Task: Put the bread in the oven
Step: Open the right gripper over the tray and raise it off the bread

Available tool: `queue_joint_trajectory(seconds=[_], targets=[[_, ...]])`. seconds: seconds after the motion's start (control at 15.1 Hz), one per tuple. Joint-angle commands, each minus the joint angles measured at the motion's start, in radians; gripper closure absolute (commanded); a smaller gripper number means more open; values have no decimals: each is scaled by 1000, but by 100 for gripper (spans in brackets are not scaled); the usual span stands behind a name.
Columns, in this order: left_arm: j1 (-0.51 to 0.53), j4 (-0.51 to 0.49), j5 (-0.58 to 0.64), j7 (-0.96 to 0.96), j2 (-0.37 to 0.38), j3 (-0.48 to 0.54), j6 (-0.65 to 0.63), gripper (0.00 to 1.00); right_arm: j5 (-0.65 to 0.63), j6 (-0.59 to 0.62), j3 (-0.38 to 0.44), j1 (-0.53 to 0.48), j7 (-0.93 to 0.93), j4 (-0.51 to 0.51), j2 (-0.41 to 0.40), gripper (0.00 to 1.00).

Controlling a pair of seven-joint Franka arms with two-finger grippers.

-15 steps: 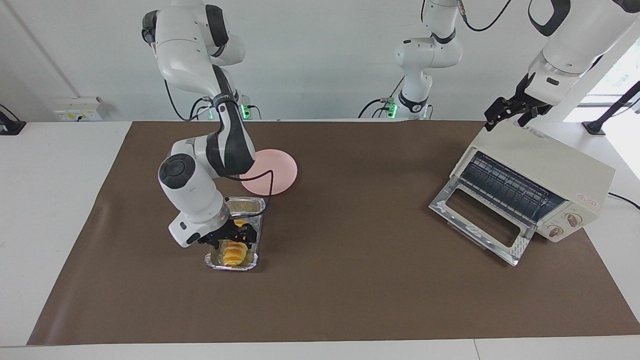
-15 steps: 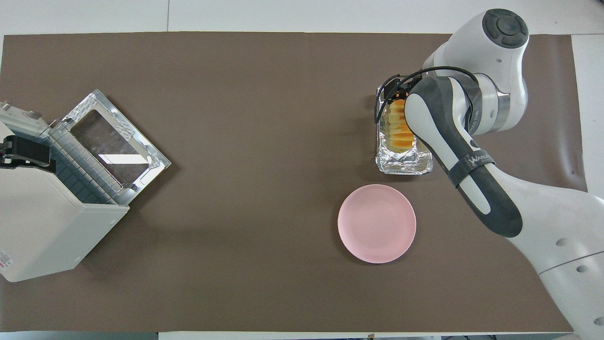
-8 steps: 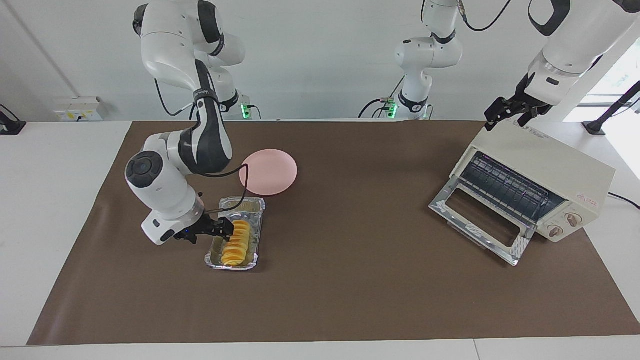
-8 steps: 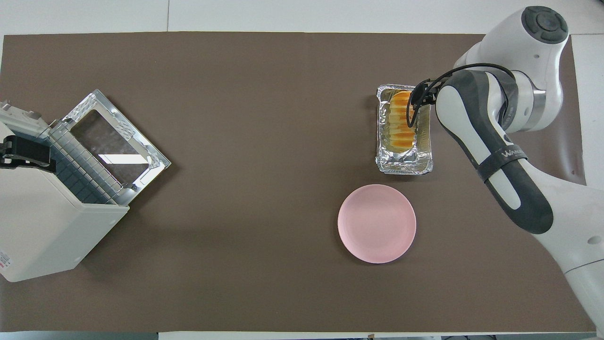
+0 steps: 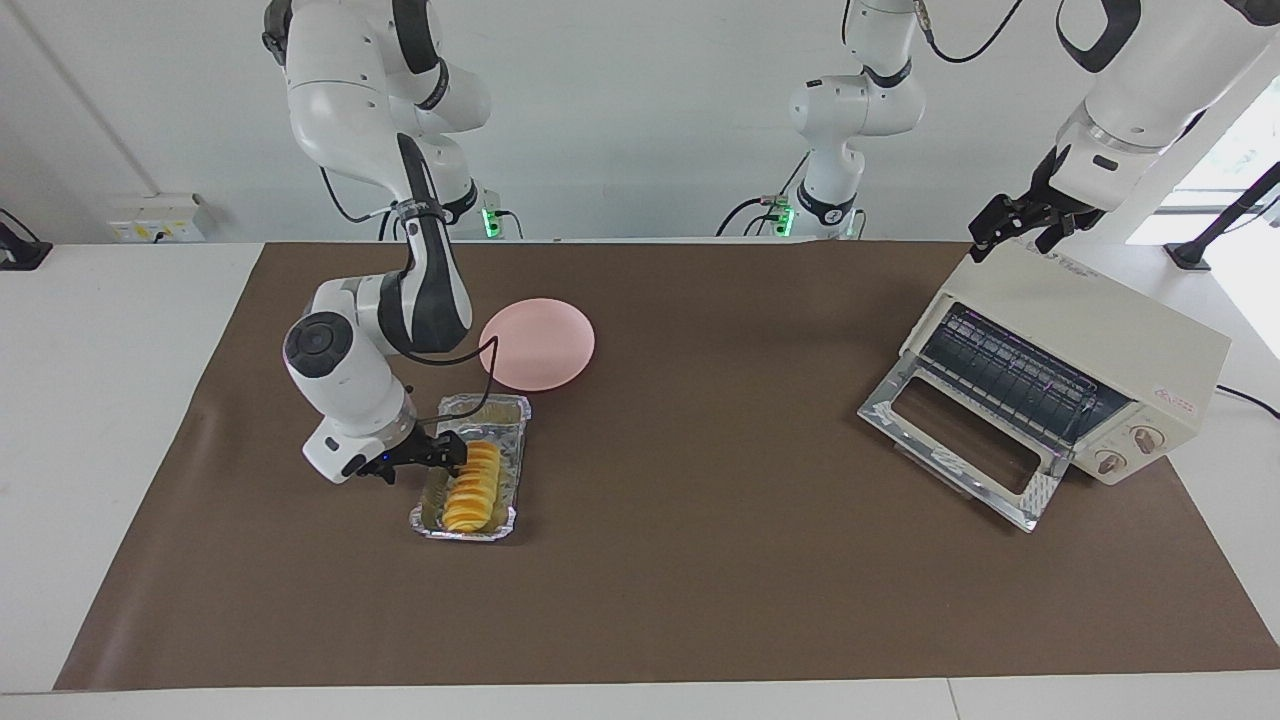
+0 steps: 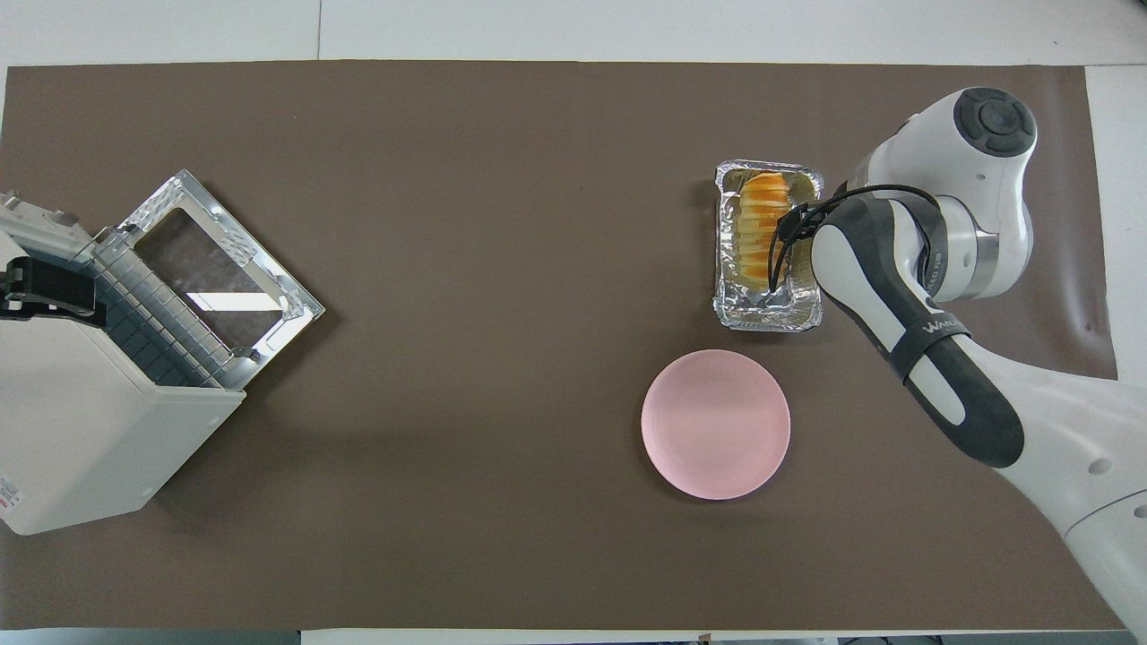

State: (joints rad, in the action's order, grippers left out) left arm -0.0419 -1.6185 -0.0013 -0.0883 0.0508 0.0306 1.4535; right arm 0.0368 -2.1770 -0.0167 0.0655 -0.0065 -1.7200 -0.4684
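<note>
Two claws are in play. Spread and empty, the right claw [image 5: 452, 453] sits low at the side of the ridged golden-yellow bread [image 5: 472, 487], which lies in a crinkled silver foil tray [image 5: 507, 470] on the brown-covered table [image 5: 700, 560], just farther from the robots than the round pink plate [image 5: 538, 343]. Closing from this spot could catch the thin tray wall, drag the tray, or squash the loaf. Waiting with fingers apart, the left claw [image 5: 1020, 226] hovers over the cream-white toaster oven [image 5: 1110, 340], well apart, its glass door down.
</note>
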Motion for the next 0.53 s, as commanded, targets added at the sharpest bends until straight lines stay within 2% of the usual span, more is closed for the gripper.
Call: queue_joint_trajectory(seconds=[0.0,0.13,0.2,0.47], targets=[[11,-29,-19,6,26,-6,16,0,-11,-79,-3,-3,-18,-87,45,21],[11,-29,-19,6,26,-6,16,0,-9,-125,-5,-1,-6,-121,51,83],[11,-29,-19,6,26,-6,16,0,-8,-130,-5,2,5,-121,51,100],[11,-29,-19,6,26,-6,16,0,-8,-124,-6,16,36,-107,50,100]])
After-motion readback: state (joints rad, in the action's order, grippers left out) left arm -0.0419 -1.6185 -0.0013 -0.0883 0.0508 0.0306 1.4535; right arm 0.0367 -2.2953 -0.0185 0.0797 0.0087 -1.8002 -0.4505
